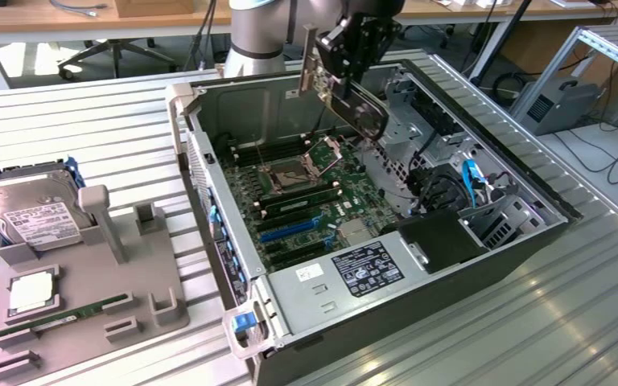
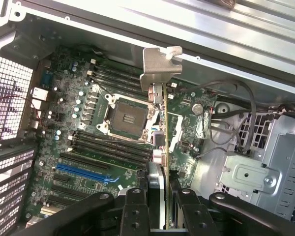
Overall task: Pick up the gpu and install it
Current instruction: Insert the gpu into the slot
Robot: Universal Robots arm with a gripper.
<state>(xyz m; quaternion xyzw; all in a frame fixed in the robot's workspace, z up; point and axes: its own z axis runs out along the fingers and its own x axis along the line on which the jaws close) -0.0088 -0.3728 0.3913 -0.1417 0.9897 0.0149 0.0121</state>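
My gripper is shut on the gpu, a flat card with a black face. It hangs tilted above the open computer case, over the far end of the green motherboard. The card's silver bracket points up and toward the exterior view's left. In the wrist view the gpu is seen edge-on between the black fingers, with its bracket at the far end. Below it lie the empty processor socket and the blue expansion slot. The card touches nothing in the case.
A power supply with a label sits at the case's near end, and a drive cage and cables lie beside the board. On the exterior view's left, a grey fixture holds a hard drive, a processor and a RAM stick.
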